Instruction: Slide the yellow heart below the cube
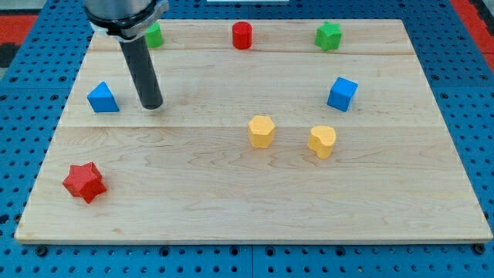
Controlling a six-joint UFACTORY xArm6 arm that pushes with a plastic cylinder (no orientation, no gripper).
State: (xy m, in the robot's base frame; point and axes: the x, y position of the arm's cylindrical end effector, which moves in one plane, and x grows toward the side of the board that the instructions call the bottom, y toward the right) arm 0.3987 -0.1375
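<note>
The yellow heart (323,141) lies right of the board's middle, just below and slightly left of the blue cube (342,93). A small gap separates them. My tip (152,104) rests on the board in the upper left, far to the left of both, just right of the blue triangular block (103,98). The rod rises from the tip to the view's top left.
A yellow hexagonal block (262,131) sits left of the heart. A red star (83,181) lies at lower left. Along the top edge are a green block (154,35) partly behind the rod, a red cylinder (242,35) and a green star-like block (328,35). The wooden board (231,208) ends on all sides.
</note>
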